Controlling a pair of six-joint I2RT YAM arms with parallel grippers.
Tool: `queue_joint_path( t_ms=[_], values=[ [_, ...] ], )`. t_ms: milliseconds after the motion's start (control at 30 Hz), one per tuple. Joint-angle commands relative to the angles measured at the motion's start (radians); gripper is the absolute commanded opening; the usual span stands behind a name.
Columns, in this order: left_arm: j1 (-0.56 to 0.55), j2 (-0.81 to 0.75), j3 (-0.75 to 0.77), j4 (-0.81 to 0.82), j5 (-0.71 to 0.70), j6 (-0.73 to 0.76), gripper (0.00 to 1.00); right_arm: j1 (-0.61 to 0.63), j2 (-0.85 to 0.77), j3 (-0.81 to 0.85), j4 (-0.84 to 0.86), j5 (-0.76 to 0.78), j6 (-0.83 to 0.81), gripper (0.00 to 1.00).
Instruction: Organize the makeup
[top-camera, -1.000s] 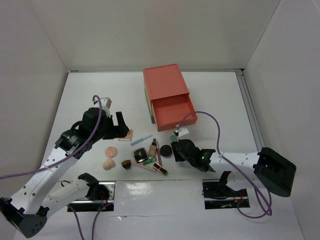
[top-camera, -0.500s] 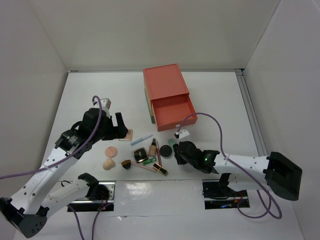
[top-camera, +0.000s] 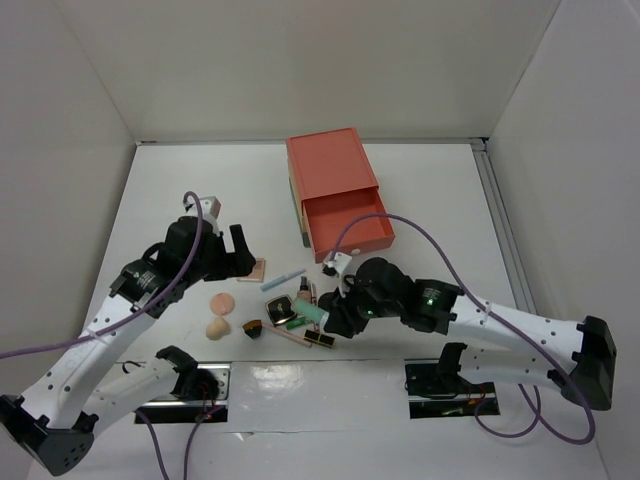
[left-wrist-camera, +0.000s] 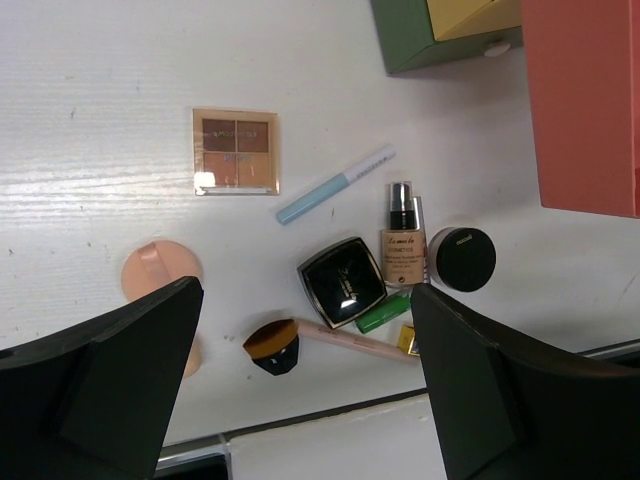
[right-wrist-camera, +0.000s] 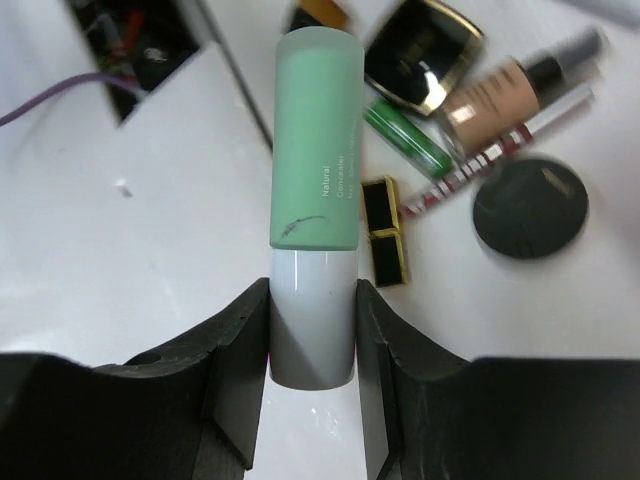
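The black fingers (left-wrist-camera: 100, 390) of the left gripper (left-wrist-camera: 306, 298) stand wide apart over a white table (left-wrist-camera: 90, 60), and one of them partly hides a peach puff (left-wrist-camera: 158, 270). A brown eyeshadow palette (left-wrist-camera: 236, 151) lies beside a slanted blue pencil (left-wrist-camera: 335, 184). Below them sit a square black compact (left-wrist-camera: 342, 282), a foundation bottle (left-wrist-camera: 403, 250), a round black compact (left-wrist-camera: 461, 259), a green tube (left-wrist-camera: 384, 312) and a pink-handled brush (left-wrist-camera: 272, 346) (orange box (left-wrist-camera: 585, 100) at the upper right).
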Motion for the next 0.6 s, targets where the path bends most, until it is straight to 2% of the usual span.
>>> queue_joint_path(
  t_ms=[0,67,100,133,200,300,400,433,567],
  values=[
    [-0.003,-0.002,0.034,-0.006,-0.013,-0.021,1.0,0.007,0.031,0.172,-0.004,-0.213,-0.186,0.0],
    [-0.003,0.01,0.044,-0.006,-0.003,-0.012,1.0,0.007,0.08,0.267,-0.056,-0.175,-0.253,0.0],
    [-0.003,0.026,0.044,-0.006,-0.003,-0.012,1.0,0.007,0.091,0.346,-0.078,-0.131,-0.295,0.0],
    [-0.003,0.036,0.054,-0.006,0.006,-0.012,1.0,0.007,0.1,0.374,-0.078,-0.041,-0.316,0.0],
    [-0.003,0.066,0.054,-0.006,0.018,-0.012,1.0,0.007,0.114,0.448,-0.09,0.036,-0.378,0.0],
    [-0.003,0.092,0.054,0.004,0.059,-0.012,1.0,-0.083,0.145,0.547,-0.142,0.133,-0.494,0.0],
    [-0.003,0.128,0.035,0.043,0.101,-0.012,1.0,-0.158,0.196,0.651,-0.242,0.074,-0.576,0.0],
    [-0.003,0.138,0.022,0.056,0.119,-0.003,1.0,-0.207,0.216,0.681,-0.289,0.008,-0.643,0.0],
    [-0.003,0.188,0.008,0.096,0.121,0.027,1.0,-0.329,0.36,0.787,-0.455,0.007,-0.723,0.0]
  ],
)
